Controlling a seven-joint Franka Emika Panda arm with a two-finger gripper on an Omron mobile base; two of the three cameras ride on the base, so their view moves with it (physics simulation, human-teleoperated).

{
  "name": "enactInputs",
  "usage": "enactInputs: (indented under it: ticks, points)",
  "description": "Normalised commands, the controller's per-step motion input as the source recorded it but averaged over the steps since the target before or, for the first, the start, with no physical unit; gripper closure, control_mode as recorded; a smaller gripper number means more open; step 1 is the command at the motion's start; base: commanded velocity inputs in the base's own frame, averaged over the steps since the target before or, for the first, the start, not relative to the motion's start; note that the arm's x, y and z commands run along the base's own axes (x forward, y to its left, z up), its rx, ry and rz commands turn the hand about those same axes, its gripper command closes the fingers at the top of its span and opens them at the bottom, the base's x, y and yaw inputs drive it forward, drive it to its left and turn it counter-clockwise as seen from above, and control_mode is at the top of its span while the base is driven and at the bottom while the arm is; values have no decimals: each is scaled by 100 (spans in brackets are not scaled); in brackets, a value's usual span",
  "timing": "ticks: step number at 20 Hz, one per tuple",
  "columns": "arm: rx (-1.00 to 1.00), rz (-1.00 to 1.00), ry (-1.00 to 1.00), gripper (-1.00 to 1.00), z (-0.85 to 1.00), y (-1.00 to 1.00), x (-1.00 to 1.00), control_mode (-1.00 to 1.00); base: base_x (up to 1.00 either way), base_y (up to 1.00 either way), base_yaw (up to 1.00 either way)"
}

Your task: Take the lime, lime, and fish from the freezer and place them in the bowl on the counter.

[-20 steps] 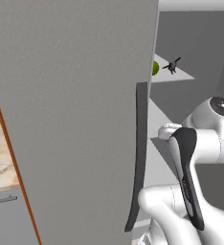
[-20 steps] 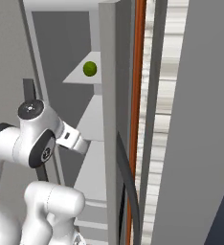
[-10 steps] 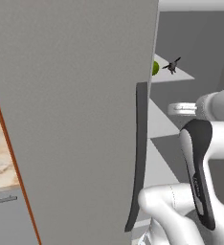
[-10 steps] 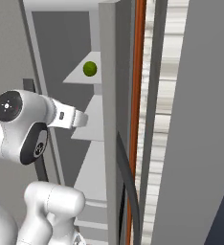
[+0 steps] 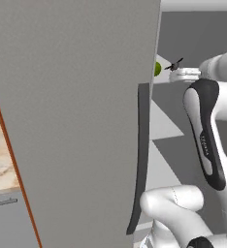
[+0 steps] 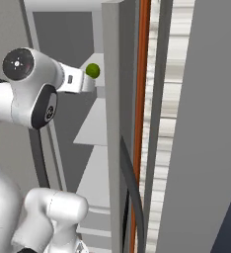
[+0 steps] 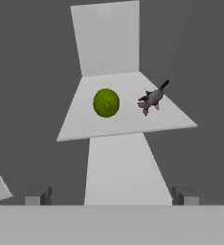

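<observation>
Freezer [image 5: 76, 121] stands with its door swung wide, grey shelves showing inside. One upper shelf [image 7: 128, 119] carries a lime [image 7: 106, 102] and, just beside it, the small dark fish [image 7: 153, 98]. The gripper [image 7: 111, 196] hovers in front of that shelf, fingers [image 7: 46, 195] spread fully apart, grasping nothing and clear of both items.
</observation>
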Motion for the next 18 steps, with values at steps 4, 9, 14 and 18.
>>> enactInputs:
  ticks: [4,9,14,18]
  points:
    - [0,3,15,-100,9,0,69,-100,0,0,0]
    - [0,2,0,-100,-13,-17,30,-100,0,0,0]
    - [0,0,0,-100,-25,-27,60,-100,0,0,0]
    - [1,0,0,-100,-1,0,82,-100,0,0,0]
